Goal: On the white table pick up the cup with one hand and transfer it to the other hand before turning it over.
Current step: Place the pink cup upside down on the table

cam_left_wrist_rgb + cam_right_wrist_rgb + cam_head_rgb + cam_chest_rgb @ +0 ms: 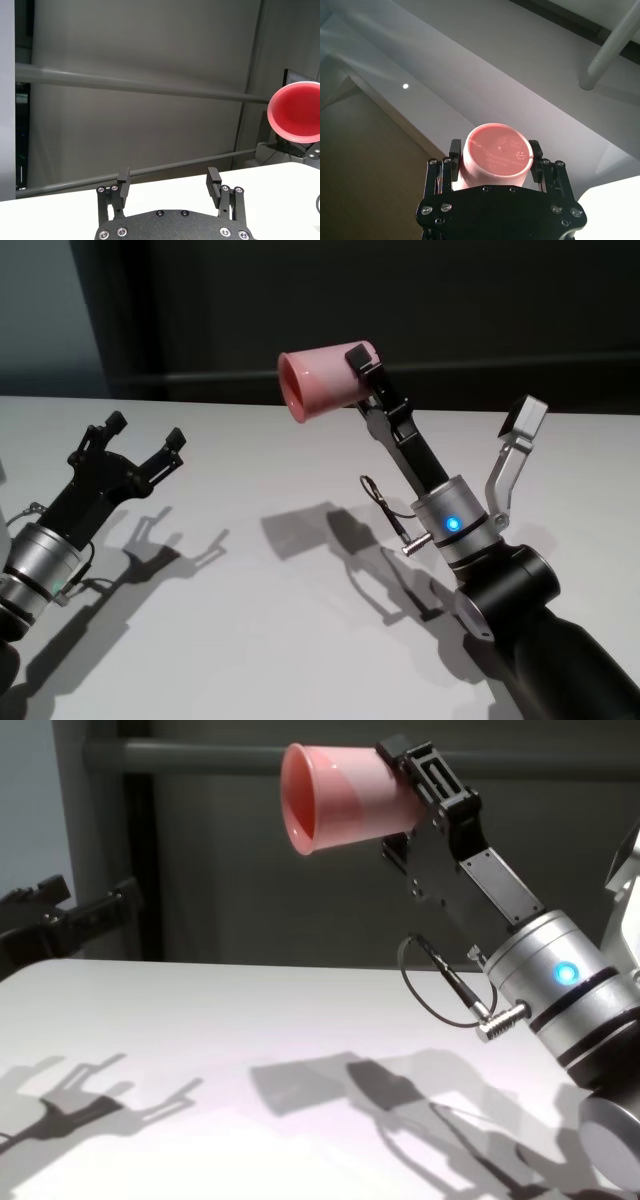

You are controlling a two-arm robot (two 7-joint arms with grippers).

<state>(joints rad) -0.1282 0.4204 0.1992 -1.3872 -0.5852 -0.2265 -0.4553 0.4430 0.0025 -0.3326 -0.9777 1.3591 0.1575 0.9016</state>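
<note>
Cup (322, 383) is aloft, well above the white worktop (300, 640), lying near horizontal with its rim toward the robot's left. Right gripper (358, 370) has its fingers clamped on the base end. Left gripper (145, 445) stands well apart, fingers spread wide and empty. Recommendation: bring the left gripper over to take the cup before the inversion, keeping clamp pressure constant.

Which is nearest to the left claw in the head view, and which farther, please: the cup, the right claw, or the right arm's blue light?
1. The cup, held aloft toward the right.
2. The right claw, gripping the cup's base.
3. The blue light, farthest right of the open left claw.
</note>
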